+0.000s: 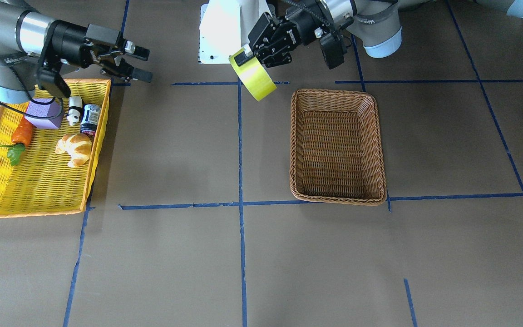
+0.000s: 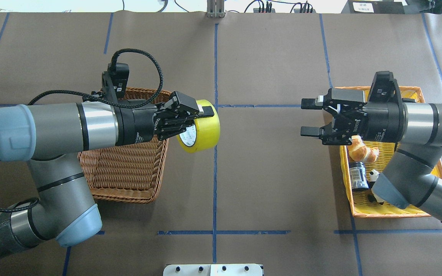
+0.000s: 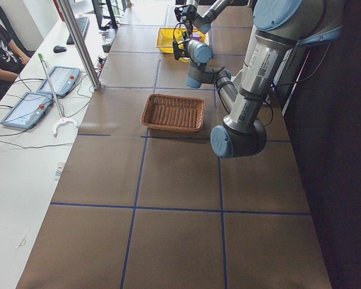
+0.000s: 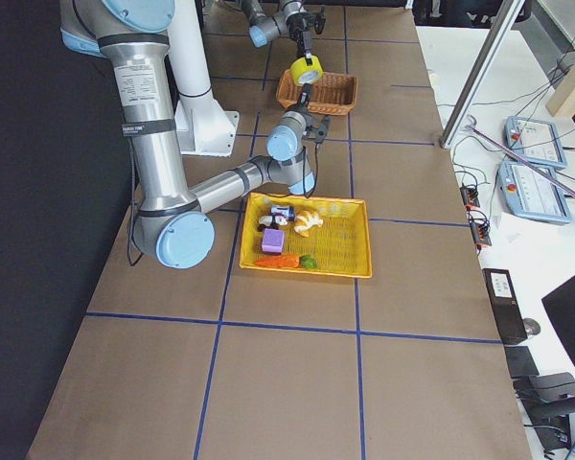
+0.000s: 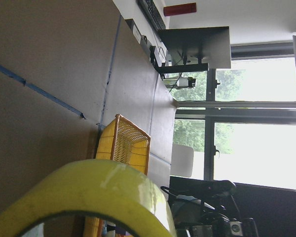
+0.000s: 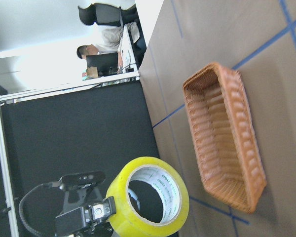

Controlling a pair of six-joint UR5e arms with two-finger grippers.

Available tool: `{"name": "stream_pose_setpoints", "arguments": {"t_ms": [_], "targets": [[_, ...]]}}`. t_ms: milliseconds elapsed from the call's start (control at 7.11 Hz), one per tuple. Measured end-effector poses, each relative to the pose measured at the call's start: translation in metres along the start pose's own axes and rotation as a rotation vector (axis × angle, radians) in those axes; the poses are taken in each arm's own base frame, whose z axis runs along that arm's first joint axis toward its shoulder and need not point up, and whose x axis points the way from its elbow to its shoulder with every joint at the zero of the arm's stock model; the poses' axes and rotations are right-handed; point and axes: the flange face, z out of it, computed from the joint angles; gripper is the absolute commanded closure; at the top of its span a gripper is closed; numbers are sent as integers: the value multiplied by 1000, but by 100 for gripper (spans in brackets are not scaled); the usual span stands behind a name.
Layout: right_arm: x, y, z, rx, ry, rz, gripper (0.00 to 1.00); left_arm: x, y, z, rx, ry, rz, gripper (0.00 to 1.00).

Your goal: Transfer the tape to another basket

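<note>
My left gripper [image 2: 200, 119] is shut on the yellow tape roll [image 2: 203, 130], one finger on its outer face and one in its white core. It holds the roll in the air just past the inner edge of the brown wicker basket [image 2: 129, 172], not over it. In the front view the left gripper [image 1: 249, 59] and tape [image 1: 256, 79] hang left of the basket [image 1: 337, 145], which holds nothing. The tape also shows in the left wrist view [image 5: 89, 197] and the right wrist view [image 6: 148, 197]. My right gripper [image 2: 306, 117] is open and empty, in the air by the yellow tray's inner edge.
The yellow orange-rimmed tray [image 1: 39, 190] holds a croissant [image 1: 74, 149], a carrot [image 1: 22, 134], a purple block [image 1: 43, 113], a panda toy [image 1: 74, 111] and a small dark can [image 1: 90, 119]. Brown table with blue tape lines lies between the two baskets. The robot's white base [image 1: 225, 32] stands at the back.
</note>
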Motion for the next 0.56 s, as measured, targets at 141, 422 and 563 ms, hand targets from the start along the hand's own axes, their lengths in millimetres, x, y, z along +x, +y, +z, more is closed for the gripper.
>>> {"name": "stream_pose_setpoints", "arguments": {"t_ms": [141, 422, 563], "targets": [[4, -26, -28, 65, 100, -57, 0, -14, -9, 13, 33, -168, 73, 100], [-10, -75, -85, 141, 281, -119, 0, -36, -23, 21, 66, -477, 171, 100], [-12, -92, -111, 166, 351, -148, 0, -45, -29, 15, 63, -638, 226, 100]]}}
